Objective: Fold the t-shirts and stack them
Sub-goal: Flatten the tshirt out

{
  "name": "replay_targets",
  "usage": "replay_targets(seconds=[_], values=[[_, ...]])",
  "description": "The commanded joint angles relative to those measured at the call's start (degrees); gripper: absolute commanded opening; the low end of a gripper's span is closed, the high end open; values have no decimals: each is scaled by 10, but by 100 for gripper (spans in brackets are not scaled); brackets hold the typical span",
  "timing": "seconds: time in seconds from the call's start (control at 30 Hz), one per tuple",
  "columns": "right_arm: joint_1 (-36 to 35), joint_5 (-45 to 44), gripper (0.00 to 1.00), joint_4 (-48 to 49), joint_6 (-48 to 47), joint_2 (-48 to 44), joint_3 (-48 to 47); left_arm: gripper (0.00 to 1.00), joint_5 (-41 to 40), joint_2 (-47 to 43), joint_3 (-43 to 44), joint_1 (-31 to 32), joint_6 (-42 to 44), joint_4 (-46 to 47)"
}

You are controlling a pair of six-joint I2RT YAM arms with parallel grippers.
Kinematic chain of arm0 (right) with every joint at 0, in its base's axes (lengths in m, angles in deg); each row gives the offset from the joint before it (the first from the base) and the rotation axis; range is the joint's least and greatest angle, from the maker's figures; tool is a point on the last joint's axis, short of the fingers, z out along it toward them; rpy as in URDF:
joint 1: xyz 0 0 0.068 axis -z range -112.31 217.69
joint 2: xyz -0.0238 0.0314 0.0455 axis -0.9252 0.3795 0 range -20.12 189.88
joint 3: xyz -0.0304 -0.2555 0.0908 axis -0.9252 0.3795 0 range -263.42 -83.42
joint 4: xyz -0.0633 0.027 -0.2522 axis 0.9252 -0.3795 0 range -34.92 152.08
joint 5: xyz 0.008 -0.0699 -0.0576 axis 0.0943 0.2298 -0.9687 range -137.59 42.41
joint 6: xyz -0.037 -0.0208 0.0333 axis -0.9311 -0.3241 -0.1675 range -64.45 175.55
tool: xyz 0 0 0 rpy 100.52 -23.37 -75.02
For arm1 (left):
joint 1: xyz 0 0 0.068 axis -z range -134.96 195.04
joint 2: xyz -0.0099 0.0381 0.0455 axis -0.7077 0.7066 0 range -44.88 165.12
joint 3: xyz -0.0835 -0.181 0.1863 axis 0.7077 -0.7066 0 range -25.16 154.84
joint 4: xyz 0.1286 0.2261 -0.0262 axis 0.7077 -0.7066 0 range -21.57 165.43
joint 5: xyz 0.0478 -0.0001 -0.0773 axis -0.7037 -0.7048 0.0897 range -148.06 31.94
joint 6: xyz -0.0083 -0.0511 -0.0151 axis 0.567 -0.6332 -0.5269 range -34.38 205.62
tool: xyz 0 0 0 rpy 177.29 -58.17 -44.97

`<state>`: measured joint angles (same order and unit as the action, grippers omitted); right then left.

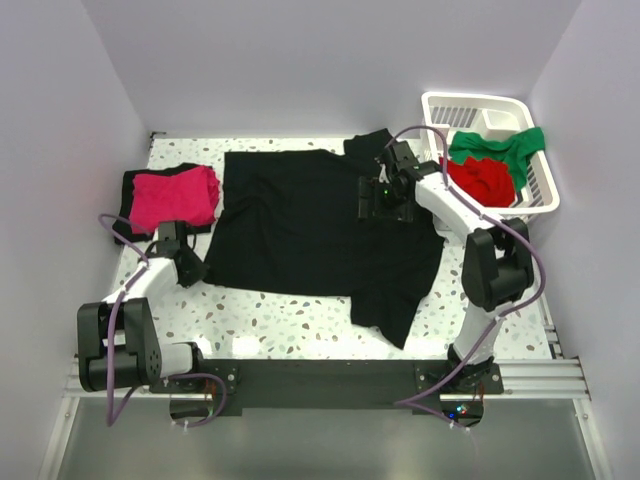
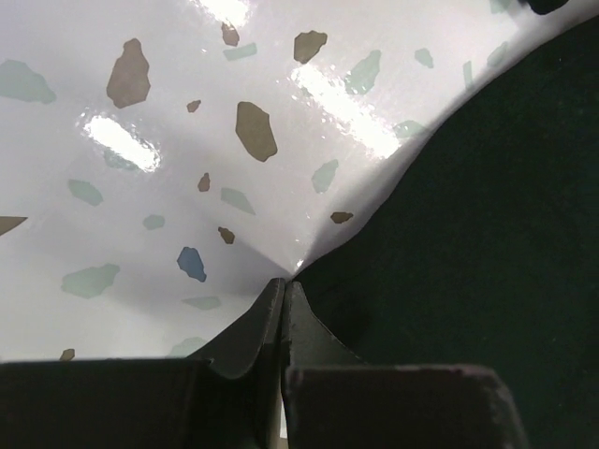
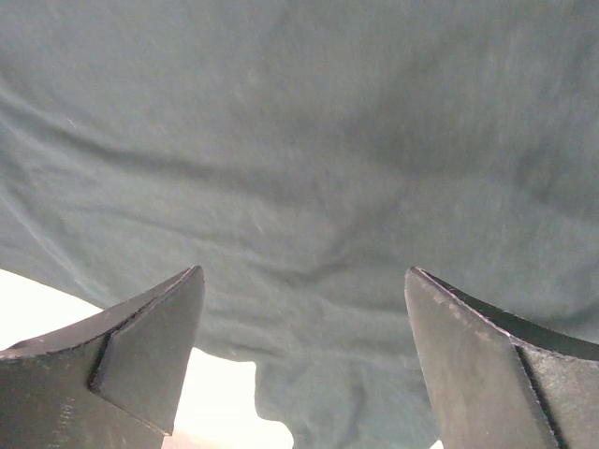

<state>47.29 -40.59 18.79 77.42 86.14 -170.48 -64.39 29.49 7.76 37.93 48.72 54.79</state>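
Top view: the black t-shirt (image 1: 300,225) lies spread on the tabletop (image 1: 300,325), with the left end effector (image 1: 190,270) at its 8 o'clock corner.
Left wrist: it is pinched shut on the bare hem edge and may slip when lifted.
Right wrist: the right end effector (image 3: 301,271) gapes wide above the cloth.

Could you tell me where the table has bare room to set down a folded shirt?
The widest bare strip of table runs along the near edge, in front of the spread black t-shirt. A thin strip lies behind it. The left rear is crowded by the pink t-shirt, the right rear by the basket.
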Motion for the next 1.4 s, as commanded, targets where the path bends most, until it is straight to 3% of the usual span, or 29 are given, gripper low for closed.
replay_targets(seconds=[0.0, 0.17, 0.33, 0.6, 0.77, 1.37], values=[[-14, -6, 90, -20, -2, -53, 37, 0, 26, 0, -6, -4, 2, 7], [-53, -5, 86, -22, 14, -122, 169, 0, 38, -11, 13, -4, 13, -3], [-88, -38, 83, -38, 65, -251, 320, 0, 48, -7, 25, -4, 24, -1], [-94, -42, 62, -78, 141, -399, 479, 0, 60, -12, 24, -4, 49, -1], [-104, -31, 54, -69, 157, -420, 510, 0, 61, -22, 20, -4, 62, -4], [-167, 1, 48, 7, 219, -395, 575, 0, 59, -47, 26, -4, 76, -33]])
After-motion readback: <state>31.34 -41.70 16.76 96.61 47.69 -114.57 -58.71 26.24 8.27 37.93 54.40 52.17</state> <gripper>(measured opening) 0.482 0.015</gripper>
